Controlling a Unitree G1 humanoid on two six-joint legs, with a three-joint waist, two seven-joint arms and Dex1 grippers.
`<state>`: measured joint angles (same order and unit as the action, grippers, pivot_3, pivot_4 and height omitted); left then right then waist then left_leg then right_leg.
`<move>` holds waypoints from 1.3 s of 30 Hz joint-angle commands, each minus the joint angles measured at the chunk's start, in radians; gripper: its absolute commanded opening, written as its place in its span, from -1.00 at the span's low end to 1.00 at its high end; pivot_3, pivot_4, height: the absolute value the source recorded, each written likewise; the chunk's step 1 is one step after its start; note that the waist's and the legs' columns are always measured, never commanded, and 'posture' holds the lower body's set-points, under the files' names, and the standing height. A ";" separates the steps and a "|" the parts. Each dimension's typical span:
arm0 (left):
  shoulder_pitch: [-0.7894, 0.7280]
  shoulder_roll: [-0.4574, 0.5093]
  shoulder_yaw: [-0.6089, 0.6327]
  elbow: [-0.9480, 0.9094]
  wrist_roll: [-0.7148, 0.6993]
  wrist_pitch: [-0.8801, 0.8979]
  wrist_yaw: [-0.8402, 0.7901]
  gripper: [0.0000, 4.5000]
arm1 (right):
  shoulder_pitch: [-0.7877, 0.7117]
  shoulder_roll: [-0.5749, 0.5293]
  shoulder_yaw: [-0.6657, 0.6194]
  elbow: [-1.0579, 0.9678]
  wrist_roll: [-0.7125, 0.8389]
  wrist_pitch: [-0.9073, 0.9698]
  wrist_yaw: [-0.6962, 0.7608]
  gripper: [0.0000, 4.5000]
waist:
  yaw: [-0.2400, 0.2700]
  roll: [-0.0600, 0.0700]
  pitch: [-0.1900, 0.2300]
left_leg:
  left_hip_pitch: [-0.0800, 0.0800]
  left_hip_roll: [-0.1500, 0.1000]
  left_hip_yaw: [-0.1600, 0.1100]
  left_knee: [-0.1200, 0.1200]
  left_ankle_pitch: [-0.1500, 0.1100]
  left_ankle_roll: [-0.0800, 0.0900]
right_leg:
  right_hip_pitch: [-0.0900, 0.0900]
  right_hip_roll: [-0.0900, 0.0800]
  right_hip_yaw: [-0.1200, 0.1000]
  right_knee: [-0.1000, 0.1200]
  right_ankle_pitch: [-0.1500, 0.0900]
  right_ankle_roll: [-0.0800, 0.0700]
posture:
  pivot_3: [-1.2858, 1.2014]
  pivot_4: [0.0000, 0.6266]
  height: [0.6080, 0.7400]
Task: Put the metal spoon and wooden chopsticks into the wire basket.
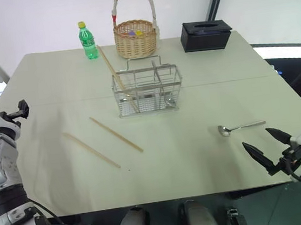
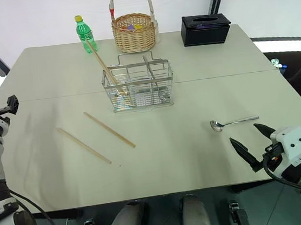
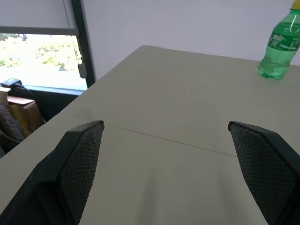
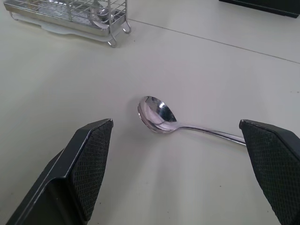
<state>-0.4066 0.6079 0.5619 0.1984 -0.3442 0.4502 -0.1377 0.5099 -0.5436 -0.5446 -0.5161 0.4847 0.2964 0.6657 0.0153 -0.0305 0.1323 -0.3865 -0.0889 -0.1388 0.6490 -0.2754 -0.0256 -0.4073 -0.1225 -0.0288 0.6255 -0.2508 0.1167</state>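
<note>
The metal spoon [image 1: 239, 128] lies on the table at the right, bowl toward the centre. My right gripper [image 1: 255, 137] hovers open just in front of it, and the spoon [image 4: 161, 117] shows between its fingers. The wire basket [image 1: 148, 90] stands mid-table. One wooden chopstick [image 1: 112, 68] leans in its left compartment, and something shiny [image 1: 169, 100] sits low in its right one. Two more chopsticks [image 1: 115, 134] [image 1: 91, 149] lie slanted on the table in front of the basket, to its left. My left gripper [image 3: 165, 123] is open over the table's left edge, holding nothing.
A round wicker basket [image 1: 135, 38] with a tall handle stands behind the wire basket. A green bottle [image 1: 87, 41] is to its left and a black tissue box [image 1: 205, 34] at the back right. The table's front edge [image 1: 150, 202] is close to me.
</note>
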 commanded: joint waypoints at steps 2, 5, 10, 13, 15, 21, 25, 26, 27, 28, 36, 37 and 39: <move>0.000 0.012 0.002 -0.050 0.000 -0.015 -0.005 0.99 | -0.016 -0.037 -0.040 0.001 0.011 -0.004 0.014 1.00 | 0.000 0.000 0.000 | 0.000 0.000 0.000 0.000 0.000 0.000 | 0.000 0.000 0.000 0.000 0.000 0.000 | 0.03 -0.52 -0.19; 0.001 0.011 -0.002 -0.052 0.002 -0.016 -0.005 0.99 | -0.028 -0.050 -0.049 0.010 0.017 -0.003 0.019 1.00 | 0.000 0.000 0.000 | 0.000 0.000 0.000 0.000 0.000 0.000 | 0.000 0.000 0.000 0.000 0.000 0.000 | 0.03 -0.52 -0.19; -0.010 0.007 -0.015 -0.041 0.007 -0.019 -0.006 0.99 | -0.039 -0.058 -0.057 0.019 0.009 -0.010 0.024 1.00 | 0.001 -0.001 0.000 | 0.000 0.000 0.000 0.000 0.000 0.000 | 0.000 0.000 0.000 0.001 0.000 0.000 | 0.03 -0.52 -0.19; -0.024 0.007 -0.030 -0.035 -0.003 -0.013 -0.024 0.99 | -0.059 -0.084 -0.063 0.032 -0.003 -0.023 0.040 1.00 | 0.000 -0.001 0.000 | 0.000 0.000 0.000 0.000 0.000 0.000 | 0.000 0.000 0.000 0.001 0.000 0.000 | 0.03 -0.52 -0.19; -0.038 0.012 -0.045 -0.037 -0.021 0.003 -0.056 0.99 | -0.088 -0.121 -0.069 0.049 -0.006 -0.031 0.063 1.00 | 0.000 -0.001 0.000 | 0.000 0.000 0.000 0.001 0.000 0.000 | 0.000 0.000 0.000 0.001 0.000 0.000 | 0.03 -0.52 -0.19; -0.069 0.075 -0.183 -0.140 -0.104 0.104 -0.316 0.99 | -0.264 -0.342 -0.032 0.245 -0.072 -0.123 0.217 1.00 | -0.002 0.000 0.000 | 0.000 0.000 0.002 0.003 0.000 0.000 | 0.000 0.000 -0.001 0.001 -0.001 -0.002 | 0.03 -0.52 -0.19; -0.063 0.152 -0.313 -0.267 -0.185 0.180 -0.570 0.99 | -0.397 -0.482 0.059 0.448 -0.149 -0.250 0.358 1.00 | -0.003 0.003 0.002 | 0.000 0.000 0.002 0.002 0.000 0.000 | 0.000 -0.001 -0.001 0.001 -0.001 -0.002 | 0.03 -0.52 -0.19; -0.050 0.184 -0.358 -0.319 -0.203 0.190 -0.656 0.99 | -0.437 -0.518 0.095 0.507 -0.176 -0.295 0.399 1.00 | -0.003 0.004 0.002 | -0.001 0.000 0.002 0.002 0.000 0.001 | 0.000 -0.001 -0.001 0.001 -0.001 -0.002 | 0.03 -0.52 -0.19; -0.036 0.215 -0.398 -0.367 -0.220 0.198 -0.733 0.99 | -0.481 -0.548 0.131 0.563 -0.196 -0.330 0.437 1.00 | -0.004 0.005 0.003 | -0.001 0.000 0.003 0.001 0.000 0.001 | 0.000 -0.002 -0.001 0.001 -0.001 -0.002 | 0.03 -0.52 -0.19; -0.029 0.242 -0.435 -0.408 -0.239 0.200 -0.809 0.99 | -0.530 -0.582 0.180 0.625 -0.227 -0.379 0.482 1.00 | -0.005 0.006 0.004 | -0.001 0.000 0.003 0.002 0.000 0.001 | 0.000 -0.002 -0.001 0.000 -0.001 -0.002 | 0.03 -0.52 -0.19; -0.102 0.258 -0.528 -0.470 -0.302 0.263 -0.948 0.99 | -0.844 -0.648 0.457 1.000 -0.386 -0.673 0.715 1.00 | -0.010 0.013 0.008 | 0.001 0.001 0.004 0.001 0.000 0.002 | 0.002 -0.002 -0.001 -0.002 -0.001 -0.003 | 0.03 -0.52 -0.19; -0.107 0.255 -0.527 -0.475 -0.309 0.271 -0.950 0.99 | -0.877 -0.643 0.478 1.033 -0.393 -0.688 0.732 1.00 | -0.011 0.014 0.009 | 0.000 0.001 0.005 0.001 0.000 0.002 | 0.002 -0.001 -0.001 -0.002 -0.001 -0.003 | 0.03 -0.52 -0.19; -0.115 0.246 -0.521 -0.489 -0.325 0.289 -0.943 0.99 | -0.947 -0.621 0.522 1.098 -0.411 -0.713 0.761 1.00 | -0.011 0.014 0.008 | 0.001 0.000 0.005 0.001 0.000 0.002 | 0.002 -0.002 -0.001 -0.002 -0.001 -0.003 | 0.03 -0.52 -0.19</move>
<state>-0.5049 0.8560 0.0208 -0.2608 -0.6442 0.7295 -1.0803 -0.3958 -1.1680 -0.0357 0.5455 0.0857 -0.3872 1.4020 0.0038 -0.0170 0.1407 -0.3856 -0.0886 -0.1340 0.6502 -0.2755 -0.0240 -0.4048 -0.1240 -0.0293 0.6227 -0.2518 0.1135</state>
